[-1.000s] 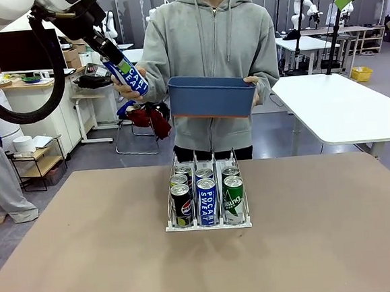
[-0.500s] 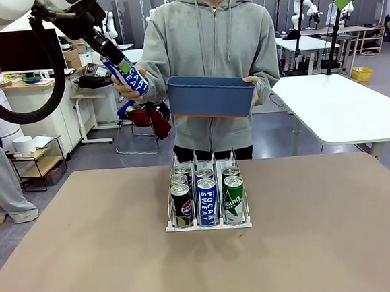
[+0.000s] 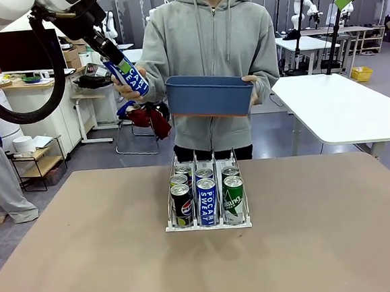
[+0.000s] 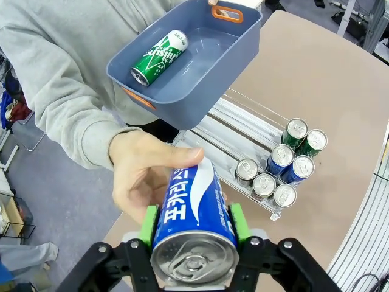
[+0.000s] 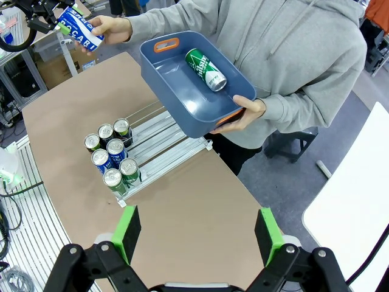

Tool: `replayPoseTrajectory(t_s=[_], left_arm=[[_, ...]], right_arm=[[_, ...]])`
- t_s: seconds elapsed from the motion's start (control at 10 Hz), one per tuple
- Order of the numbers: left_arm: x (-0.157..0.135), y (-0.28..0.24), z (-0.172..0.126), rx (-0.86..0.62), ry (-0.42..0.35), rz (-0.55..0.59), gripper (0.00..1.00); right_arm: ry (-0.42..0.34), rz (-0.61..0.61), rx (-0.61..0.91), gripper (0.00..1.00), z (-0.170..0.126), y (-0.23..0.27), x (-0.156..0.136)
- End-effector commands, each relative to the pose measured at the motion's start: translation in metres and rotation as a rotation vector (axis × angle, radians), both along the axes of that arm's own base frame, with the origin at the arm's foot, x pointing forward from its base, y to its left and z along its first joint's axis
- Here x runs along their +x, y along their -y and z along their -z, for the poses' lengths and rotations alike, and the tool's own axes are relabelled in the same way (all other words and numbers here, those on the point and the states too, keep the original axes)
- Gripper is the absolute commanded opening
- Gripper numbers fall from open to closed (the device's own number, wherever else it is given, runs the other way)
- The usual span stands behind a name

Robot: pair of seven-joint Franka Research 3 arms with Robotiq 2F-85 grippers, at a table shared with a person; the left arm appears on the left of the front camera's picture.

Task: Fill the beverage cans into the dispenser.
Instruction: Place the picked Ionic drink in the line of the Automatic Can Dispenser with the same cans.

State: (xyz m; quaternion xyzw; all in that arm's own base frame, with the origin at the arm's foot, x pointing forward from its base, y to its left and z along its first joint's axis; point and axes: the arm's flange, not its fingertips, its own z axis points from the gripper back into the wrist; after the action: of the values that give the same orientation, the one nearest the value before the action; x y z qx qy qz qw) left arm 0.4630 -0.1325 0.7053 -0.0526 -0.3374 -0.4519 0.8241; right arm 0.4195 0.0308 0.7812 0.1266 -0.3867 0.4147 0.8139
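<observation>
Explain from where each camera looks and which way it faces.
Front view: robot's side, facing across the table at the person holding the blue bin; left arm at top left.
Left wrist view: raised beside the person, looking down the left gripper, shut on a Pocari can the person's hand also grips.
Right wrist view: high up, looking down past the open right gripper at the dispenser.
Both wrist views share the green can in the bin.

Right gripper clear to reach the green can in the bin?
Probably yes: the right gripper is open, and the green can lies alone in the open-topped blue bin with nothing over it, though a person's hand holds the bin.
</observation>
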Motion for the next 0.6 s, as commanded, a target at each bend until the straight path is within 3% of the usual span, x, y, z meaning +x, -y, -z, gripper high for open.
replayPoseTrajectory(t_s=[0.0,0.5], left_arm=[[-0.0006,-0.0012,-0.0006,-0.002,0.008,-0.002,0.0],[-0.0006,-0.0012,-0.0006,-0.002,0.008,-0.002,0.0]], right_arm=[[-0.001,0.0,0.001,1.0,0.0004,-0.0002,-0.0006],[-0.001,0.0,0.001,1.0,0.0004,-0.0002,-0.0006]])
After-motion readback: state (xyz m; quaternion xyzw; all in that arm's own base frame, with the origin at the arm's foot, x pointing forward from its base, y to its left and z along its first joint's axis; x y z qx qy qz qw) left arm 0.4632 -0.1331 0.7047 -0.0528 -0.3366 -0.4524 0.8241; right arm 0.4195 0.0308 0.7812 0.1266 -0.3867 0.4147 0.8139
